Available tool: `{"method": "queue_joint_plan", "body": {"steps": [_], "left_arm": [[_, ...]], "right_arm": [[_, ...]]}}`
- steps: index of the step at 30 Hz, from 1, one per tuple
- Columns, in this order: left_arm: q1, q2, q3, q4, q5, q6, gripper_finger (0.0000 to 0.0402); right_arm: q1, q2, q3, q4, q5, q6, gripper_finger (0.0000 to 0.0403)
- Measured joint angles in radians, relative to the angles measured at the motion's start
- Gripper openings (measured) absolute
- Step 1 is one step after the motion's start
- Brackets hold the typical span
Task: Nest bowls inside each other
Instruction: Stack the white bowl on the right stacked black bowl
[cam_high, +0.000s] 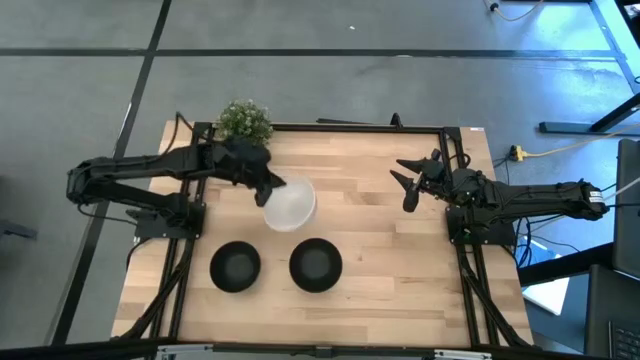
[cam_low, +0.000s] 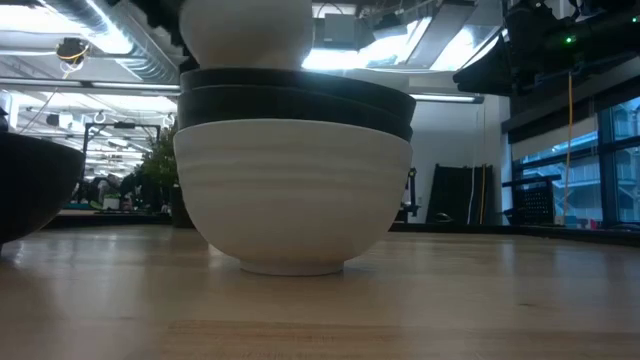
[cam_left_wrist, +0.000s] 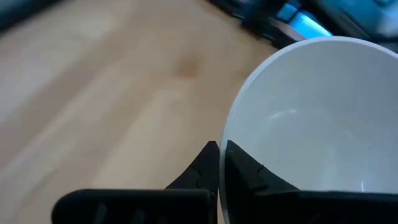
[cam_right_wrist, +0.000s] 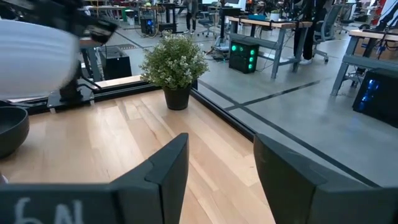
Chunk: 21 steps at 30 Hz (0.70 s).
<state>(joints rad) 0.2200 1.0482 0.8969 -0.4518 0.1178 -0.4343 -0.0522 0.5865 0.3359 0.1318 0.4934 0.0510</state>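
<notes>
Bowls are what you are working with here, and your left gripper (cam_high: 268, 190) is pinching the rim of a white bowl (cam_high: 290, 204), one finger (cam_left_wrist: 245, 171) inside the wall and the other outside, as the left wrist view shows. In the high view that bowl is sitting at the gripper's tip, toward the middle of the surface (cam_high: 380, 240), and the low view shows it raised above the stack (cam_low: 295, 190) standing closest to that camera. The stack is made of a white bowl at the bottom with dark bowls nested in it.

Nearer the front edge, two black openings are showing side by side but apart: the left black bowl (cam_high: 236, 266) and the right black bowl (cam_high: 316, 264). You cannot tell from above which of them is the stack.

Your right gripper (cam_high: 412, 180) is waiting near the back right of the surface, its fingers partly open with nothing between them, well apart from every bowl. The potted plant (cam_high: 245, 121) is standing at the back edge, just behind your left arm's wrist.
</notes>
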Motion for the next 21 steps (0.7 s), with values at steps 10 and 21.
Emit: {"method": "queue_joint_plan", "body": {"steps": [10,21], "left_arm": [[-0.212,0.201,0.124,0.022,0.102,0.027,0.0001],[-0.309,0.361,0.136,0.146,0.087,-0.008,0.0001]], "right_arm": [[0.000,0.000,0.000,0.000,0.000,0.000,0.0181],[0.000,0.000,0.000,-0.001,0.000,0.001,0.0181]]}}
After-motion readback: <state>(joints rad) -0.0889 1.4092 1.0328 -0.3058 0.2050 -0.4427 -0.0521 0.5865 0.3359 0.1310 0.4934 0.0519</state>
